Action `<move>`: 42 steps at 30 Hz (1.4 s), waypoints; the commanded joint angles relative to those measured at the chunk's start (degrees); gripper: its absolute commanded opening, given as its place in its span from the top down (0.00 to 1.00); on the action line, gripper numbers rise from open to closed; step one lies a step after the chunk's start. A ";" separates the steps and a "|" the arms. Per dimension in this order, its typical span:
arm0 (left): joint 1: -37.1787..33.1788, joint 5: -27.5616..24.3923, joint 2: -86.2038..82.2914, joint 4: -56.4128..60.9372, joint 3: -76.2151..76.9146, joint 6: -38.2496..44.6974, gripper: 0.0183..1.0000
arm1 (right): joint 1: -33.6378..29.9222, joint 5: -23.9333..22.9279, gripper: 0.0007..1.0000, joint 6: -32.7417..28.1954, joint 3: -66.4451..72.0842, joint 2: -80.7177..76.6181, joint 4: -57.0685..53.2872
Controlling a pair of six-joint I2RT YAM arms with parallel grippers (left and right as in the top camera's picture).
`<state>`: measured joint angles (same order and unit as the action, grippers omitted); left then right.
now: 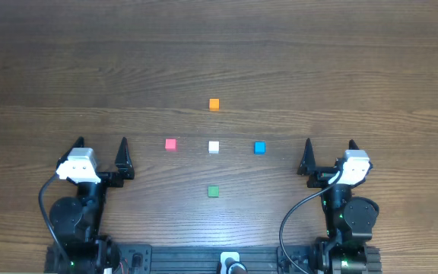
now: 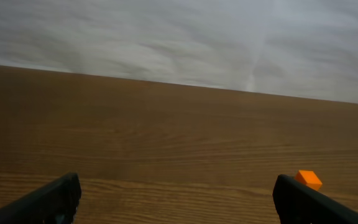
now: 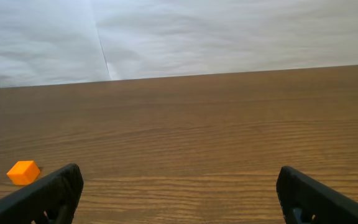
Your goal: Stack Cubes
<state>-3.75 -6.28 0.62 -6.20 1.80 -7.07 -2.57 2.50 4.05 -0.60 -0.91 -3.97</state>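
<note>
Small cubes lie apart on the wooden table (image 1: pixel 219 53): an orange cube (image 1: pixel 214 104) farthest back, then a row of a pink cube (image 1: pixel 171 144), a white cube (image 1: pixel 214 147) and a blue cube (image 1: pixel 259 147), with a green cube (image 1: pixel 213 192) nearest the arm bases. My left gripper (image 1: pixel 100 144) stands open at the left, well to the left of the pink cube, holding nothing. My right gripper (image 1: pixel 329 145) stands open at the right, beyond the blue cube, also holding nothing. The orange cube (image 2: pixel 307 179) appears off to one side in the left wrist view and again as the orange cube (image 3: pixel 23 172) in the right wrist view.
Bare wood stretches to the table's far edge, where a pale wall (image 3: pixel 229 31) rises. Both arm bases sit on a black rail (image 1: pixel 219 259) along the near edge.
</note>
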 commanded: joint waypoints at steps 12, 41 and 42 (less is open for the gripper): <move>0.22 -0.74 -0.31 0.22 -0.42 0.66 0.00 | -0.35 0.66 0.01 -0.31 0.33 0.52 -0.09; 1.49 -9.38 17.86 -23.63 27.58 -6.27 0.00 | -0.35 0.66 0.01 -0.33 0.33 0.52 -0.07; 1.90 -9.38 22.84 -25.51 30.91 -6.27 0.00 | -0.35 0.66 0.01 -0.33 0.33 0.52 -0.07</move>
<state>-2.85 -14.04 12.56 -29.28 26.48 -12.29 -2.59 2.50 4.08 -0.60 -0.89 -3.97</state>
